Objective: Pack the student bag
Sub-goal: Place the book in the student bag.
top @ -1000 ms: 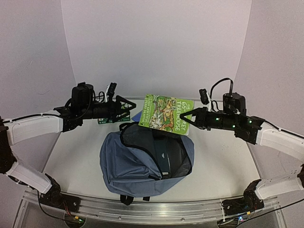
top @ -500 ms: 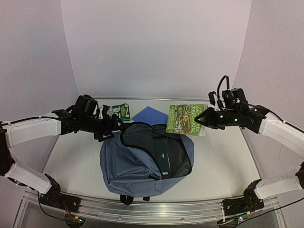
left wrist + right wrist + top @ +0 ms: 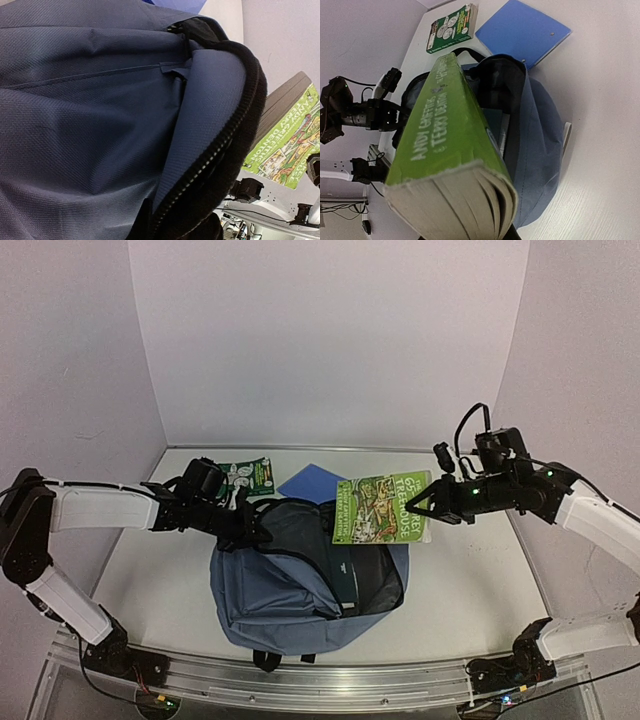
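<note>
My right claw point(image 3: 426, 503) is clamped on the edge of the green paperback point(image 3: 382, 508), which hangs in the air over the open mouth of the student bag point(image 3: 290, 590). The bag lies flat in the middle of the table point(image 3: 470, 590). From my right wrist the book hides my own fingers. My left claw point(image 3: 250, 524) sits at the left rim of the bag's opening, its tips lost against the dark fabric, so I cannot tell whether it grips anything.

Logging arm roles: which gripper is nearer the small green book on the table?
Left. Left gripper sits just before the small green book; right gripper holds a paperback across the bag.
</note>
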